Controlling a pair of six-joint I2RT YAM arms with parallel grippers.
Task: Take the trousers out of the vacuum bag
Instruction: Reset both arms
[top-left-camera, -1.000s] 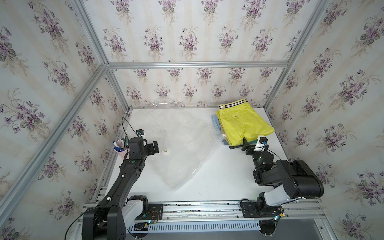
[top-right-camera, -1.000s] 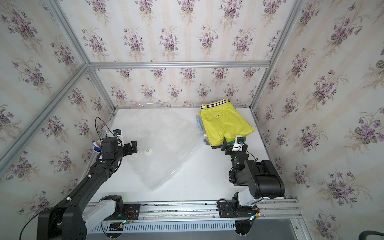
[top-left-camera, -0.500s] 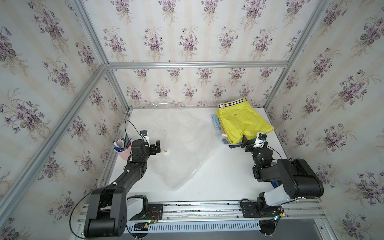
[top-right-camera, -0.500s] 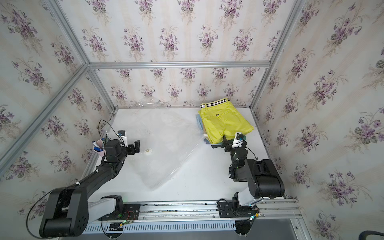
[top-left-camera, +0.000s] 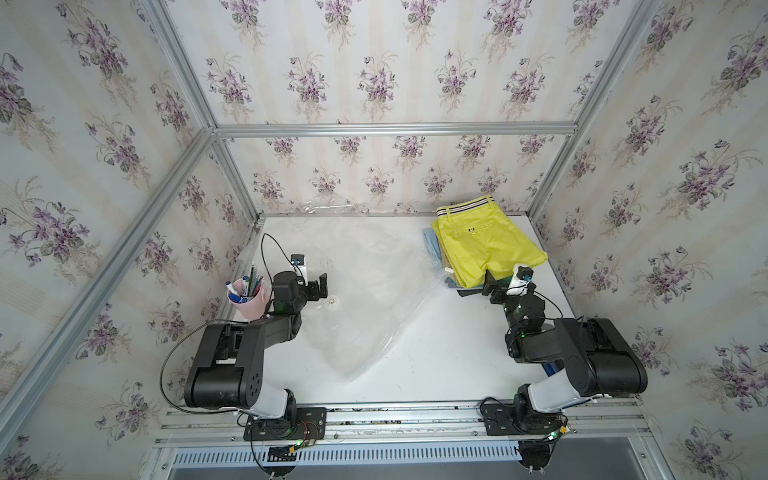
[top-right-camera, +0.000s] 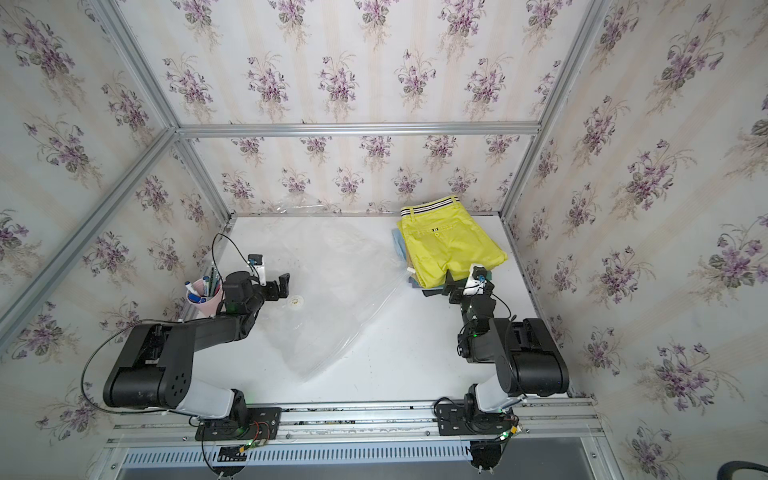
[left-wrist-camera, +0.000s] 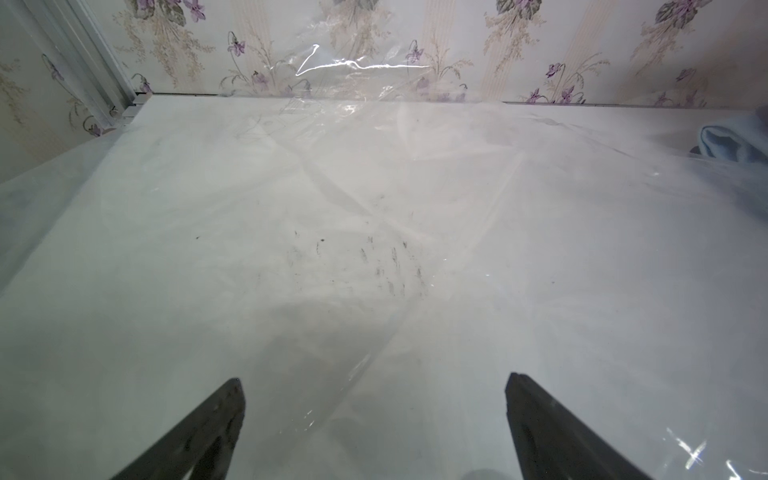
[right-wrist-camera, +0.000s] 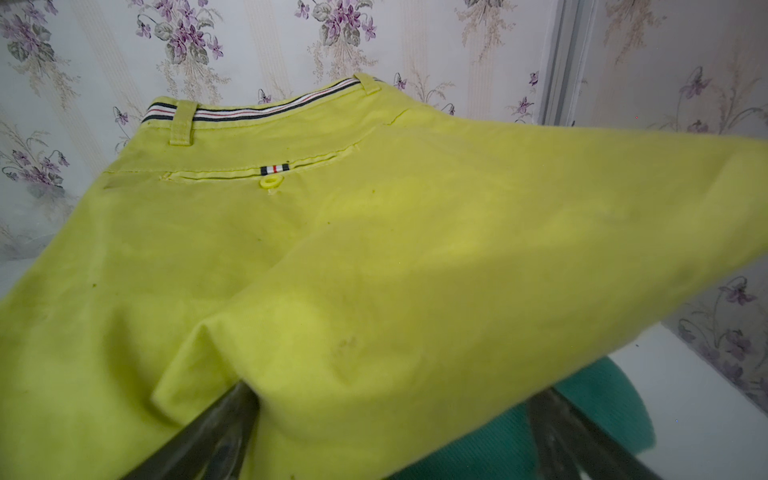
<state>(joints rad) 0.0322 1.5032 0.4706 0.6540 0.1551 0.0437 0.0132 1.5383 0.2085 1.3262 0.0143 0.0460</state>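
Wide open and empty, the right fingers (right-wrist-camera: 557, 432) sit under the draped hem of the yellow trousers (right-wrist-camera: 374, 249), so best slide straight back without snagging, while the left fingers (left-wrist-camera: 536, 415), equally agape, hover over the vacuum bag (left-wrist-camera: 374, 187).

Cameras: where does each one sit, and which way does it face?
Top views: overhead, looking down on table, left arm and right arm.
Left wrist: on that arm, faces the vacuum bag; open left fingers show.
Right wrist: on its arm, faces the yellow trousers; right fingers show.
Shared: both top views also show bag and trousers.
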